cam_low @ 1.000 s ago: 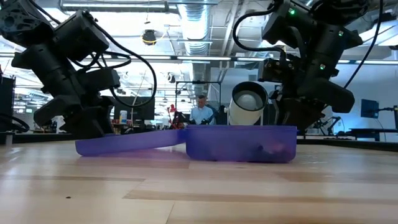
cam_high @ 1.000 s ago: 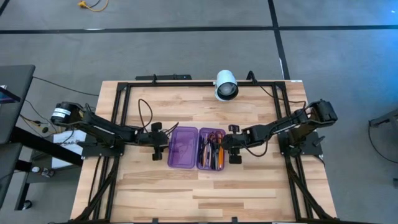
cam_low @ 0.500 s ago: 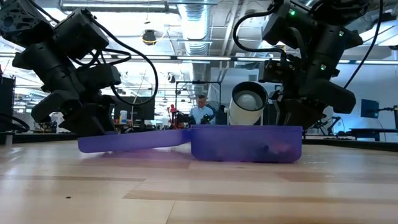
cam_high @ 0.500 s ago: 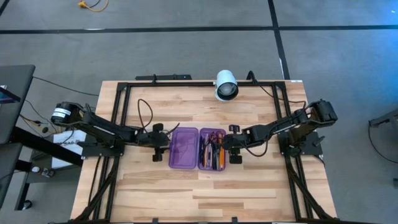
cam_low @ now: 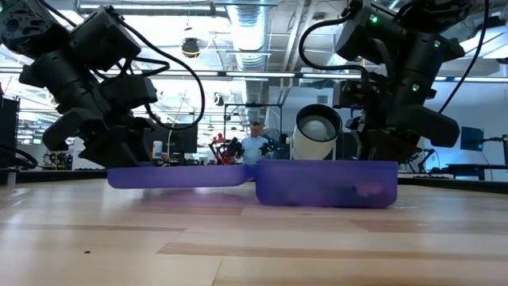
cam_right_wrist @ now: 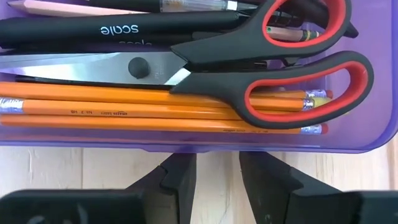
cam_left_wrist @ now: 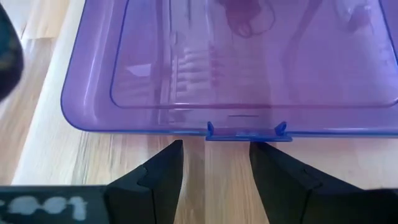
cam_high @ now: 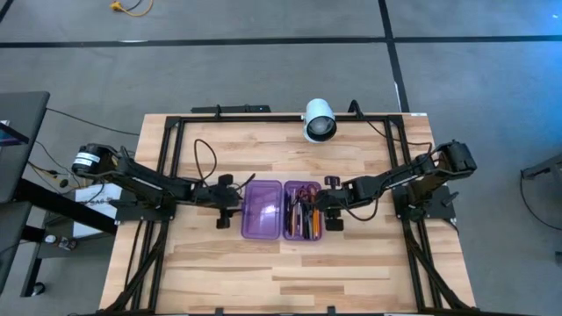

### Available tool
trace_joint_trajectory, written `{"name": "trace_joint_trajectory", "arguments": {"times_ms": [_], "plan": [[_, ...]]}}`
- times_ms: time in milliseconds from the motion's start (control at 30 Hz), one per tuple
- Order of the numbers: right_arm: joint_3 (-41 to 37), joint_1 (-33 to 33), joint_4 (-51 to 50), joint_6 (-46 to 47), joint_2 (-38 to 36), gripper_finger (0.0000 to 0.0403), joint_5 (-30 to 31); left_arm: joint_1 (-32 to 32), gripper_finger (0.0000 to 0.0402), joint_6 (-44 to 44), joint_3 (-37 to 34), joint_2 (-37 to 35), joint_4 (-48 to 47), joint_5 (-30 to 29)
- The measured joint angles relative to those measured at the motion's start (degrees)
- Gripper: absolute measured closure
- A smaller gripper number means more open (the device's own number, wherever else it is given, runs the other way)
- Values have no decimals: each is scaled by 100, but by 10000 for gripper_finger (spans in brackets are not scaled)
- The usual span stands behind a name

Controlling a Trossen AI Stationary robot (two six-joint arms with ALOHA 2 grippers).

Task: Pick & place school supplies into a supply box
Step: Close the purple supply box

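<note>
supply box (cam_high: 281,210) mid-surface, lid flat open, pencils (cam_right_wrist: 155,109) and scissors (cam_right_wrist: 261,68) inside | left gripper (cam_left_wrist: 211,165) spread at lid latch | right gripper (cam_right_wrist: 217,171) spread beside tray | tip: lift lid evenly, brace tray

Supply box (cam_left_wrist: 93,93) translucent glossy purple plastic; scissors (cam_right_wrist: 186,62) bare metal blades, matt black handles; table (cam_high: 351,263) pale wood.

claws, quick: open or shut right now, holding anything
Left claw: open, holding nothing, at the latch edge of the lid.
Right claw: open, holding nothing, just outside the box.
</note>
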Motion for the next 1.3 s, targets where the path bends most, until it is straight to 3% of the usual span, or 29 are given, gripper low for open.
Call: {"name": "trace_joint_trajectory", "arguments": {"times_ms": [400, 700, 1300], "plan": [[0, 0, -143, 12, -1, 285, 0, 0, 226, 242, 243, -24, -167, 0], [2, 0, -198, 15, -2, 285, -2, 0, 226, 201, 302, -504, -657, -19], [0, -8, -131, 6, -2, 285, -6, -1, 226, 332, 295, -964, -402, -37]]}}
